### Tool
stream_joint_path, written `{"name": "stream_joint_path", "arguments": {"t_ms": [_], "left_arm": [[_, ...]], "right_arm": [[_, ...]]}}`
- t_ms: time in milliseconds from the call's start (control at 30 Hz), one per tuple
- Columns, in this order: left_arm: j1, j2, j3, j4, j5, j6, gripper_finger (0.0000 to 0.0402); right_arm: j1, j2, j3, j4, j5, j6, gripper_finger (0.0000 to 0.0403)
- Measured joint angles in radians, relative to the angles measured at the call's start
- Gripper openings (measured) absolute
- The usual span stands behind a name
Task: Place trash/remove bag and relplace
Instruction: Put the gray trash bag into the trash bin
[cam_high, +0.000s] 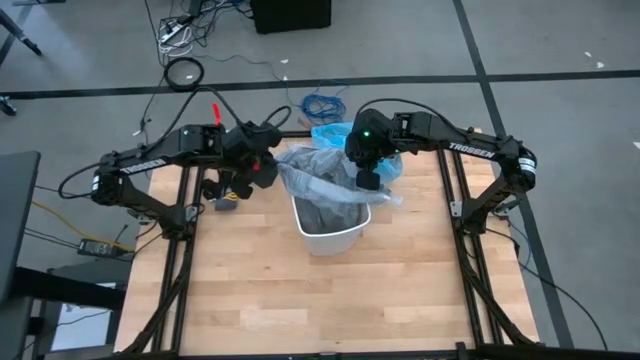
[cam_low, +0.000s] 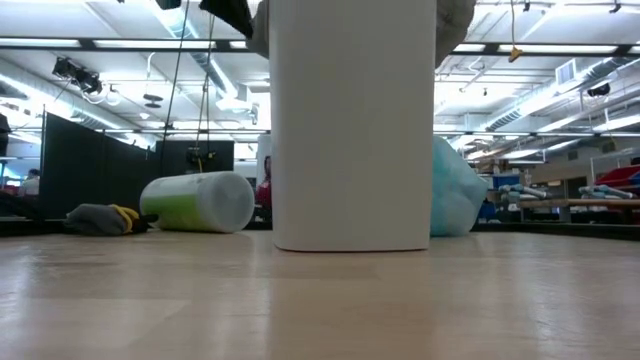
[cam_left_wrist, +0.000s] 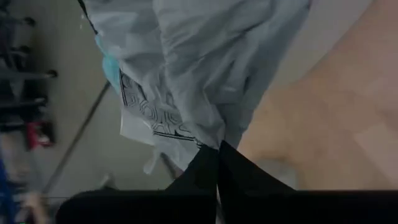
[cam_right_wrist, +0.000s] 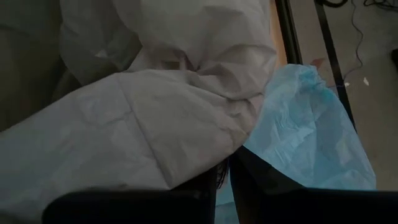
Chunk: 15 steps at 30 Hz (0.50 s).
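A white bin (cam_high: 332, 236) stands upright at the table's middle. A thin grey liner (cam_high: 318, 175) is draped over its far rim and hangs into its mouth. My left gripper (cam_high: 272, 168) is shut on the liner's left part, and my right gripper (cam_high: 369, 181) is shut on its right part. The light-blue bag (cam_high: 330, 133) lies bunched on the table behind the bin, also seen as the bag (cam_low: 455, 200) in the low view. A white piece with black print (cam_left_wrist: 146, 112) shows past the liner; whether it is trash I cannot tell. My left gripper pinches a gathered fold of the grey liner (cam_left_wrist: 214, 140) between its two fingers, slanting down from the table's left. The liner spreads away from the fingers, bunched and creased. My right gripper pinches a bunched part of the grey liner (cam_right_wrist: 208, 163) between its two fingers, slanting down from the table's right, just above the bin's mouth.
A white-and-green roll (cam_low: 200, 203) lies on its side at the table's left, with a grey and yellow cloth (cam_low: 100, 218) beside it. Bare wood table (cam_high: 330, 300) stretches in front of the bin. Cables (cam_high: 322, 103) lie on the floor beyond the far edge.
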Motion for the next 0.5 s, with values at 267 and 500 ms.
{"name": "stream_joint_path", "arguments": {"t_ms": [267, 500], "left_arm": [[-0.011, -0.001, -0.027, 0.095, 0.102, -0.195, 0.0003], [-0.012, 0.002, -0.221, 0.176, 0.071, -0.219, 0.0002]], "right_arm": [[0.0, 0.0, 0.0, 0.0, 0.0, 0.0, 0.0031], [0.0, 0.0, 0.0, -0.01, 0.0, 0.003, 0.0031]]}}
